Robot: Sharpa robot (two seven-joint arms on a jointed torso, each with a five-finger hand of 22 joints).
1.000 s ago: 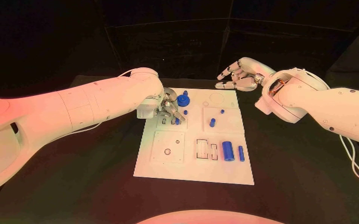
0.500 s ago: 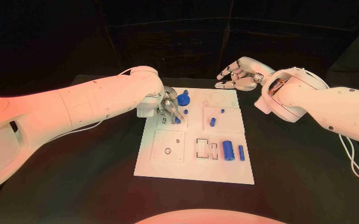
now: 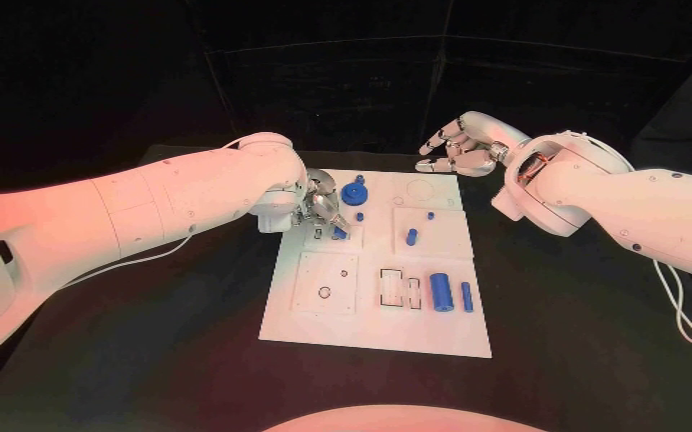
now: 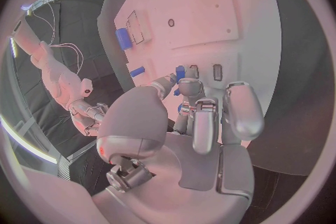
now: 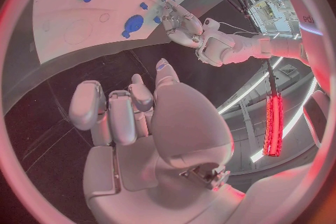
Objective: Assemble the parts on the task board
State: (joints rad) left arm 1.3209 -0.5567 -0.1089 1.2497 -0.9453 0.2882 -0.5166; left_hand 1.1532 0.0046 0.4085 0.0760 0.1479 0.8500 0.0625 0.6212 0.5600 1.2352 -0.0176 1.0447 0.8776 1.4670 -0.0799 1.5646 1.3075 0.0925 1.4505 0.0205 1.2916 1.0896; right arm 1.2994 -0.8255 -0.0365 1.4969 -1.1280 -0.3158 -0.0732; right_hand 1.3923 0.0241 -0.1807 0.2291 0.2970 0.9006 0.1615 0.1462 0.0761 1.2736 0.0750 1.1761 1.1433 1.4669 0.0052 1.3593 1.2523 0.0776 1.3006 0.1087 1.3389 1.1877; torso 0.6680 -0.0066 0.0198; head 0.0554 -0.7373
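Note:
The white task board (image 3: 375,322) lies in the middle of the black table. My left hand (image 3: 320,208) hovers low over its far left part and pinches a small blue peg (image 4: 180,71) between thumb and fingertips, above the board's surface. Close beside it stands a round blue knob part (image 3: 355,192). Two short blue pegs (image 3: 411,236) stand mid-board. A thick blue cylinder (image 3: 440,292) and a thin blue rod (image 3: 466,296) lie at the near right. My right hand (image 3: 459,152) hangs beyond the board's far right corner, fingers curled, holding nothing.
Rectangular slots (image 3: 389,287) and a round hole (image 3: 323,292) are cut into the board's near half. A circular recess (image 3: 418,190) marks the far right. Black table (image 3: 173,352) surrounds the board on all sides.
My left hand has shifted slightly over the board's far left part, still at the small peg. The right hand has stayed where it was.

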